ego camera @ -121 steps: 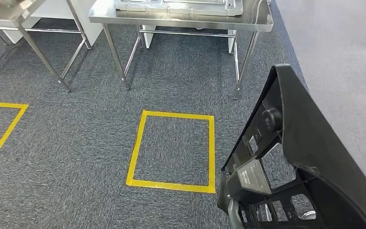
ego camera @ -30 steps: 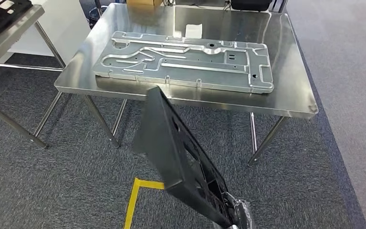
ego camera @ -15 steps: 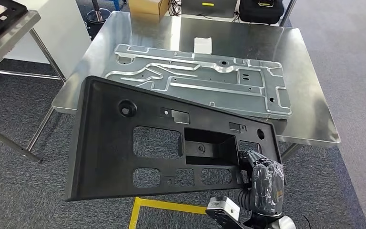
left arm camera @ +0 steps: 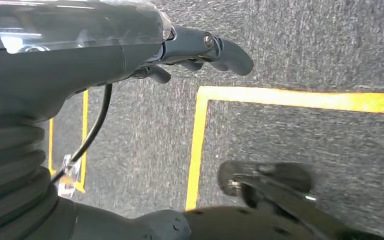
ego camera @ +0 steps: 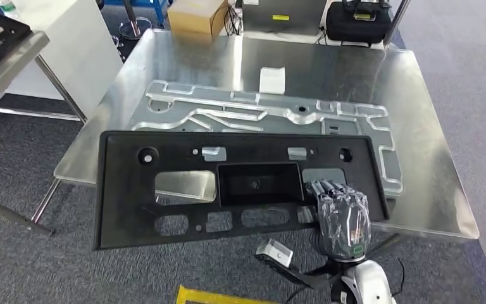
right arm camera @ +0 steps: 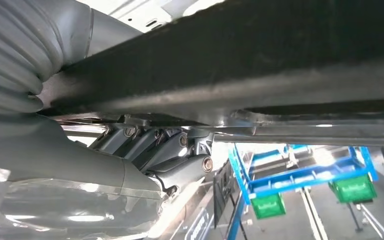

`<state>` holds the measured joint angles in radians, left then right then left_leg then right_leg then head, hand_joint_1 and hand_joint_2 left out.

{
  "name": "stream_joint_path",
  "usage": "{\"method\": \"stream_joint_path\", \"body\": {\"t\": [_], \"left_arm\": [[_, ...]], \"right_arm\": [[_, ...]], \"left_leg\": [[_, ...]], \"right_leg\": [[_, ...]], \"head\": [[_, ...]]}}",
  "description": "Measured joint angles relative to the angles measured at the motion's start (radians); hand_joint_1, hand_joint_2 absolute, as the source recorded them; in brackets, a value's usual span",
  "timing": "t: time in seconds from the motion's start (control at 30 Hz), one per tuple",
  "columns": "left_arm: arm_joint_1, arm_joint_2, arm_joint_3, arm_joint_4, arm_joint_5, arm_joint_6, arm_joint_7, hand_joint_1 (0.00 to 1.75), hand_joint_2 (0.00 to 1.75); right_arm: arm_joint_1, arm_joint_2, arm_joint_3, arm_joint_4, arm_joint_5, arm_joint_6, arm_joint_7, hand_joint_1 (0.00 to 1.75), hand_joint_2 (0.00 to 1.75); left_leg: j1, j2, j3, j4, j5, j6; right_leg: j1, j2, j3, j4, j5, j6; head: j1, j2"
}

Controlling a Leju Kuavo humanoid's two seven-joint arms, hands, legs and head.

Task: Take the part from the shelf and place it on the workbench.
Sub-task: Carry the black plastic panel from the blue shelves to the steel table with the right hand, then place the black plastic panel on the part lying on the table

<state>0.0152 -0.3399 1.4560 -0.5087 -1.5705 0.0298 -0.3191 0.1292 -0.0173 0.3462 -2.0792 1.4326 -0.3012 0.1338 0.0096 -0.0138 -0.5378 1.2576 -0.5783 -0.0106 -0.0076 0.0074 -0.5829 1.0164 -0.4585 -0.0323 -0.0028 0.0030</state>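
The steel workbench (ego camera: pixel 417 145) spans most of the head view, standing on grey carpet (ego camera: pixel 50 272). A long stamped metal plate (ego camera: pixel 259 111) lies flat on its top, with a small white slip (ego camera: pixel 272 80) just beyond it. The black plastic part (ego camera: pixel 164 190), a wide panel with rectangular cut-outs, is held up roughly level above the near edge of the workbench, overlapping the near side of the metal plate; whether it touches either cannot be told. The right hand (ego camera: pixel 342 215), wrapped in clear film, grips the part near its lower right corner, fingers (right arm camera: pixel 170 145) folded against the panel's upper face in the right wrist view. The left hand (left arm camera: pixel 190 45) hangs over the carpet beside a yellow tape line (left arm camera: pixel 197 145), holding nothing, its fingers lightly curled yet apart. A cardboard box (ego camera: pixel 196 16) and a black case (ego camera: pixel 357 22) sit on a desk past the far edge of the workbench
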Motion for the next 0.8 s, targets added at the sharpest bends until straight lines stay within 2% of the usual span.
{"method": "stream_joint_path", "body": {"t": [0.07,0.1,0.13,0.17,0.2,0.23,0.27,0.3,0.37,0.4,0.43,0.47,0.5,0.57,0.6,0.63,0.67,0.73,0.77,0.8], "left_arm": [[0.002,0.0,0.0,-0.003,0.0,-0.004,0.001,0.0,1.75],[0.004,0.001,0.0,-0.004,0.0,-0.005,0.001,0.0,1.75],[0.005,0.001,0.0,-0.005,0.0,-0.006,0.001,0.0,1.75],[0.007,0.001,0.0,-0.006,0.0,-0.006,0.001,0.0,1.75],[0.01,0.001,0.0,-0.006,0.0,-0.006,0.001,0.0,1.75],[0.013,0.001,0.0,-0.006,0.0,-0.006,0.001,0.0,1.75],[0.015,0.001,0.0,-0.006,0.0,-0.006,0.001,0.0,1.75],[0.016,0.001,-0.001,-0.007,0.0,-0.006,0.001,0.0,1.75],[0.014,0.0,-0.003,-0.008,0.0,-0.006,0.002,0.0,1.75],[0.012,-0.001,-0.004,-0.009,0.0,-0.005,0.002,0.0,1.75],[0.011,-0.002,-0.005,-0.01,0.0,-0.005,0.001,0.0,1.75],[0.01,-0.002,-0.006,-0.011,0.0,-0.006,0.001,0.0,1.75],[0.009,-0.002,-0.006,-0.012,0.0,-0.006,0.001,0.0,1.75],[0.009,-0.002,-0.006,-0.013,0.0,-0.007,0.001,0.0,1.75],[0.009,-0.002,-0.007,-0.014,0.0,-0.008,0.001,0.0,1.75],[0.009,-0.002,-0.008,-0.015,0.0,-0.009,0.0,0.0,1.75],[0.008,-0.002,-0.009,-0.017,0.0,-0.01,-0.002,0.0,1.75],[0.008,-0.002,-0.011,-0.02,0.0,-0.014,-0.006,0.0,1.75],[0.007,-0.003,-0.013,-0.022,0.0,-0.017,-0.007,0.0,1.75],[0.006,-0.003,-0.015,-0.025,0.0,-0.02,-0.008,0.0,1.75]], "right_arm": [[-0.002,-0.001,0.0,0.006,0.002,0.009,0.003,1.75,1.75],[-0.002,-0.002,0.0,0.008,0.003,0.011,0.004,1.75,1.75],[-0.003,-0.002,0.0,0.01,0.003,0.012,0.005,1.75,1.75],[-0.004,-0.003,0.0,0.012,0.003,0.013,0.005,1.75,1.75],[-0.006,-0.003,0.0,0.014,0.003,0.014,0.005,1.75,1.75],[-0.007,-0.004,0.0,0.016,0.003,0.015,0.005,1.75,1.75],[-0.008,-0.004,0.0,0.018,0.003,0.017,0.006,1.75,1.75],[-0.01,-0.005,-0.001,0.019,0.003,0.018,0.007,1.75,1.75],[-0.013,-0.006,-0.002,0.021,0.003,0.019,0.009,1.75,1.75],[-0.015,-0.007,-0.004,0.021,0.002,0.02,0.009,1.75,1.75],[-0.018,-0.007,-0.007,0.021,-0.001,0.021,0.01,1.75,1.75],[-0.02,-0.007,-0.013,0.021,-0.006,0.023,0.01,1.75,1.75],[-0.022,-0.007,-0.021,0.022,-0.012,0.028,0.011,1.75,1.75],[-0.026,-0.007,-0.042,0.025,-0.024,0.046,0.012,1.75,1.75],[-0.028,-0.007,-0.055,0.028,-0.027,0.056,0.013,1.75,1.75],[-0.032,-0.007,-0.069,0.031,-0.029,0.067,0.015,1.75,1.75],[-0.038,-0.007,-0.085,0.036,-0.03,0.077,0.019,1.75,1.75],[-0.054,-0.007,-0.124,0.049,-0.034,0.101,0.029,1.75,1.75],[-0.065,-0.007,-0.147,0.059,-0.039,0.115,0.032,1.75,1.75],[-0.077,-0.008,-0.172,0.07,-0.045,0.13,0.035,1.75,1.75]], "left_leg": [[0.002,0.004,-0.072,0.04,-0.087,-0.007],[0.002,0.005,-0.095,0.026,-0.118,-0.009],[0.003,0.006,-0.108,-0.007,-0.116,-0.01],[0.003,0.007,-0.116,-0.056,-0.072,-0.008],[0.002,0.008,-0.122,-0.111,0.017,-0.003],[-0.001,0.009,-0.127,-0.153,0.089,0.003],[-0.004,0.01,-0.13,-0.179,0.148,0.01],[-0.007,0.01,-0.131,-0.191,0.174,0.017],[-0.008,0.008,-0.117,-0.198,0.159,0.03],[-0.006,0.006,-0.104,-0.207,0.154,0.036],[-0.004,0.006,-0.087,-0.217,0.149,0.041],[-0.002,0.005,-0.069,-0.226,0.144,0.044],[-0.002,0.006,-0.053,-0.233,0.136,0.047],[-0.002,0.005,-0.023,-0.238,0.117,0.049],[-0.002,0.003,-0.008,-0.238,0.105,0.049],[-0.002,0.001,0.009,-0.239,0.092,0.048],[-0.003,-0.001,0.027,-0.239,0.078,0.047],[-0.006,-0.003,0.056,-0.238,0.052,0.042],[-0.008,-0.004,0.063,-0.237,0.041,0.037],[-0.01,-0.006,0.067,-0.238,0.032,0.033]], "right_leg": [[-0.001,0.002,0.038,-0.004,-0.03,0.001],[-0.001,0.003,0.059,-0.004,-0.047,0.003],[-0.001,0.004,0.08,-0.004,-0.064,0.005],[-0.002,0.005,0.102,-0.005,-0.081,0.008],[-0.001,0.005,0.12,-0.004,-0.099,0.011],[-0.001,0.007,0.134,-0.004,-0.114,0.016],[-0.001,0.009,0.143,-0.006,-0.127,0.023],[-0.001,0.009,0.151,-0.007,-0.135,0.03],[-0.001,0.009,0.156,-0.001,-0.131,0.045],[-0.001,0.007,0.148,0.025,-0.119,0.05],[-0.002,0.006,0.124,0.068,-0.108,0.053],[-0.003,0.004,0.088,0.126,-0.106,0.056],[-0.005,0.003,0.042,0.188,-0.119,0.059],[-0.005,0.001,-0.042,0.264,-0.185,0.064],[-0.005,0.0,-0.07,0.268,-0.213,0.066],[-0.005,-0.001,-0.086,0.248,-0.217,0.066],[-0.005,-0.001,-0.092,0.206,-0.19,0.063],[0.001,-0.001,-0.09,0.098,-0.057,0.049],[0.004,-0.001,-0.089,0.061,0.0,0.042],[0.007,0.0,-0.089,0.041,0.039,0.037]], "head": [[0.0,0.0],[0.0,0.0],[0.0,0.0],[0.0,0.0],[0.0,0.0],[-0.001,0.0],[0.0,0.0],[0.0,0.0],[0.0,0.0],[0.001,0.0],[0.003,0.0],[0.005,0.0],[0.006,0.0],[0.007,0.0],[0.007,0.0],[0.008,0.0],[0.008,0.0],[0.008,0.0],[0.008,0.0],[0.007,0.0]]}}
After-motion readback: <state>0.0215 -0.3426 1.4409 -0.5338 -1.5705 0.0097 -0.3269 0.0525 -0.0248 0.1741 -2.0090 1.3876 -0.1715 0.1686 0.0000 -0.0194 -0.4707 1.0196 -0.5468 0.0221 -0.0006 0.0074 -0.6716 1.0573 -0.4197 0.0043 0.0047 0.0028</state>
